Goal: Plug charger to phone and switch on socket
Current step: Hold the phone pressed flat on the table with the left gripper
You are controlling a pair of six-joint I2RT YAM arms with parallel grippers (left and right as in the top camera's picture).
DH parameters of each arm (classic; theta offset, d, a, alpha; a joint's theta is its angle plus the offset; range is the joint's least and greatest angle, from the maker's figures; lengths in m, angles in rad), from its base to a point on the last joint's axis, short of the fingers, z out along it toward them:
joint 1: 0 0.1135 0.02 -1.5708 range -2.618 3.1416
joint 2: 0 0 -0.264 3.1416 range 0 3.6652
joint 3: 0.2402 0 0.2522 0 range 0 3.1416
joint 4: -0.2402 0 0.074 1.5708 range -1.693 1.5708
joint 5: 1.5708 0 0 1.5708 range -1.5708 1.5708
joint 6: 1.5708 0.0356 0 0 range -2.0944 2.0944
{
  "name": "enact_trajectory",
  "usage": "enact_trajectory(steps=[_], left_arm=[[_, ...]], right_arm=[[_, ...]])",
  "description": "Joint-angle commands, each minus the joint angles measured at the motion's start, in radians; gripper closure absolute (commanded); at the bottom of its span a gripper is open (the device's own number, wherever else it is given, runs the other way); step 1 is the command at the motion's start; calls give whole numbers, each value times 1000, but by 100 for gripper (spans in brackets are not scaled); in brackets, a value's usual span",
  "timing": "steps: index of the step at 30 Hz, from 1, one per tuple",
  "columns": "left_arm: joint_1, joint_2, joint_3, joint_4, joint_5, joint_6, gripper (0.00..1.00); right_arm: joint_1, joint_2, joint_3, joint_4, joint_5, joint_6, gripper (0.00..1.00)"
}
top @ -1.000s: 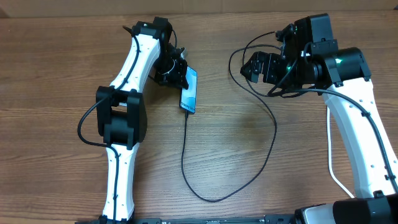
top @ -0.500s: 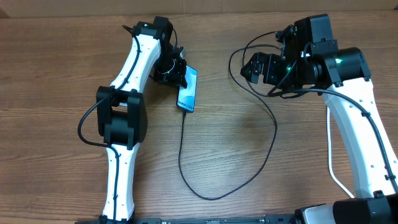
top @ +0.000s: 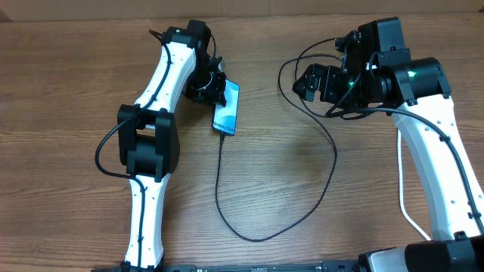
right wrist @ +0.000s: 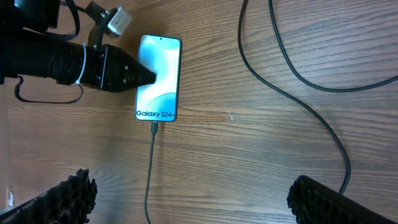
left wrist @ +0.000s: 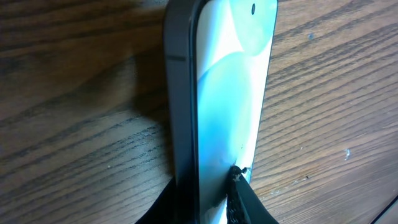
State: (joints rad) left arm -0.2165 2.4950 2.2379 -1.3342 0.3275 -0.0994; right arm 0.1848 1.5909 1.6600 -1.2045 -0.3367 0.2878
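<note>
The left hand [right wrist: 149, 76] pinches the phone [right wrist: 163, 68] by its long side, with one finger on the screen. The charger [right wrist: 150, 168] already sits in the phone's short end, away from the fingertips. The left hand should let go softly so the tip does not pull out. The right hand [right wrist: 196, 200] hangs wide apart, holding nothing. The socket is not in sight.

Overhead looks straight down; both wrist views share the phone [top: 227, 113].
</note>
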Motion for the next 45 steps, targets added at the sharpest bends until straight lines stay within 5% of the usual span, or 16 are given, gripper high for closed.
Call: enact_trajectory(steps=[1, 31, 45], left_arm=[[-3, 4, -11, 5, -76, -6, 85], [-2, 4, -11, 4, -160, -5, 72], [1, 0, 4, -28, -181, -6, 75]], right_arm=[[-1, -6, -6, 2, -5, 0, 0], [-1, -6, -6, 1, -5, 0, 0], [-1, -6, -6, 2, -4, -3, 0]])
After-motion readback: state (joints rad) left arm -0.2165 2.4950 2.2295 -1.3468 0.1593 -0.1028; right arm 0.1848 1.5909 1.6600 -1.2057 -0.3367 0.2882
